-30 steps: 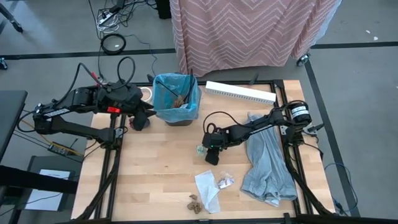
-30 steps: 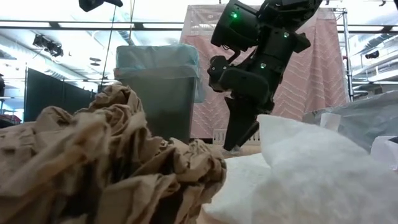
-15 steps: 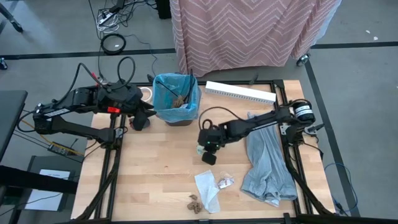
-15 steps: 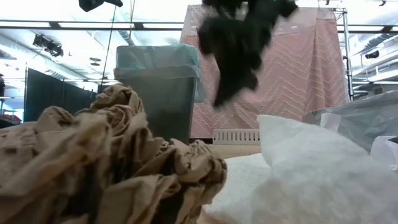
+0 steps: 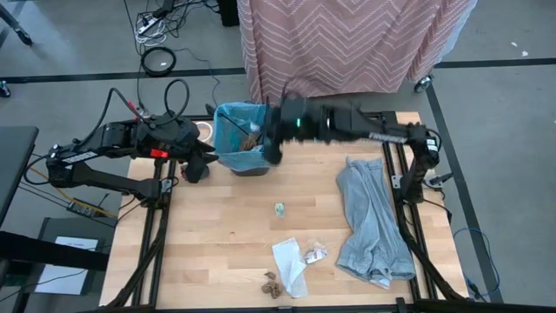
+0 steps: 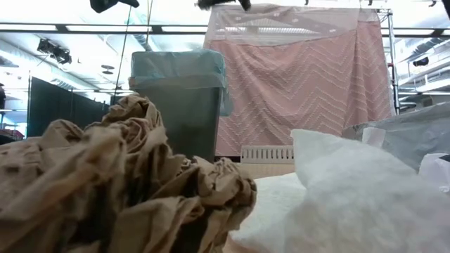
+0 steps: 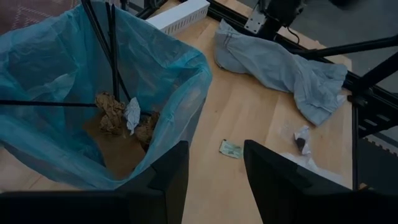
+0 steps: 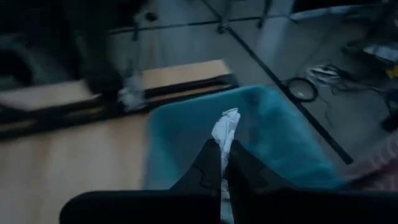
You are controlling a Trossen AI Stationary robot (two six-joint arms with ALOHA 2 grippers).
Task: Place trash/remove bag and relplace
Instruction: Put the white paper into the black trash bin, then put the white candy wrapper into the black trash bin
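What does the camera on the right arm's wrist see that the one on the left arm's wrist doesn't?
Only the right wrist view shows the right gripper shut on a white paper scrap, above the bin. Only the left wrist view shows the brown crumpled lumps inside the bin, the grey cloth, a small green scrap on the table, and the open left gripper. Both show the blue bin liner.
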